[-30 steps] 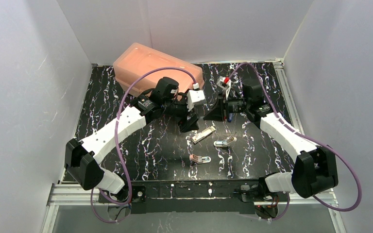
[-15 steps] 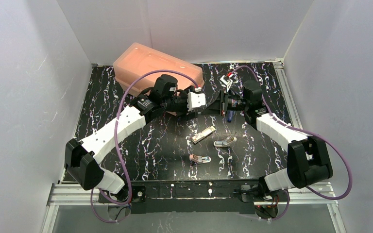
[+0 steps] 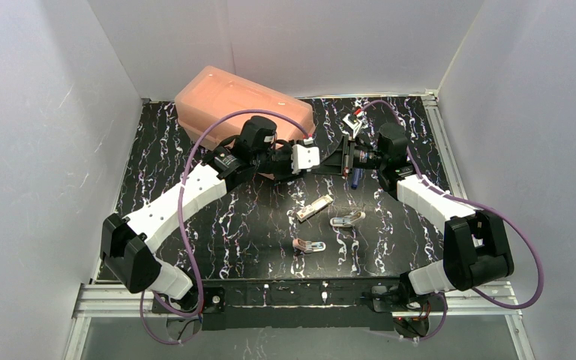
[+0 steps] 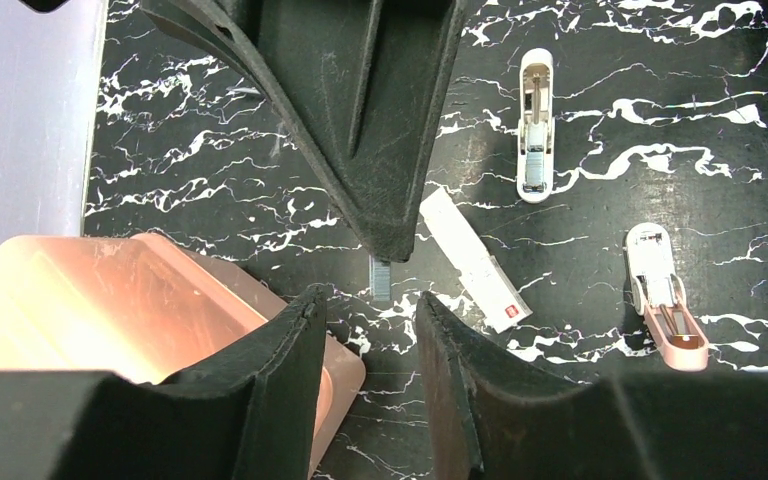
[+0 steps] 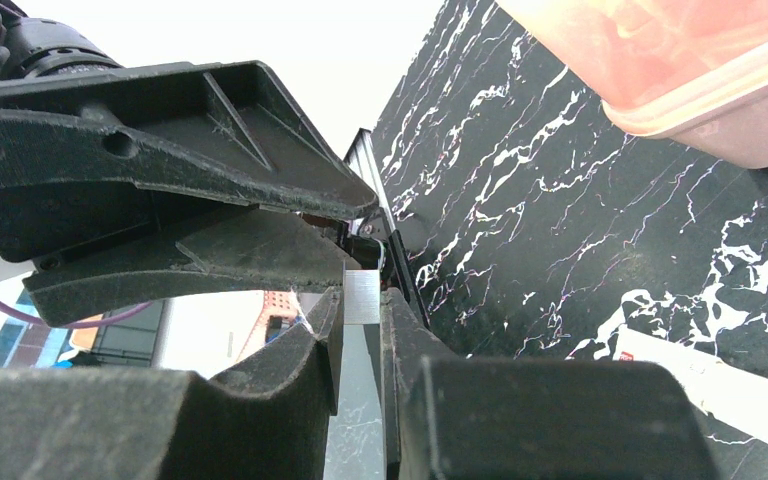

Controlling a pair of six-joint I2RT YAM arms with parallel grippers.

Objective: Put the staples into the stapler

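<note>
A small pink open stapler and a small white open stapler lie on the black marbled table. Beyond, the right gripper clamps a short silver staple strip aloft for handover; the left gripper's jaws stand apart, seemingly flanking it.

A short grey metal staple strip, pinched at the tip of the right gripper, sits at the mouth of the left gripper, whose fingers stand parted, a slim white box at its 3 o'clock.
</note>
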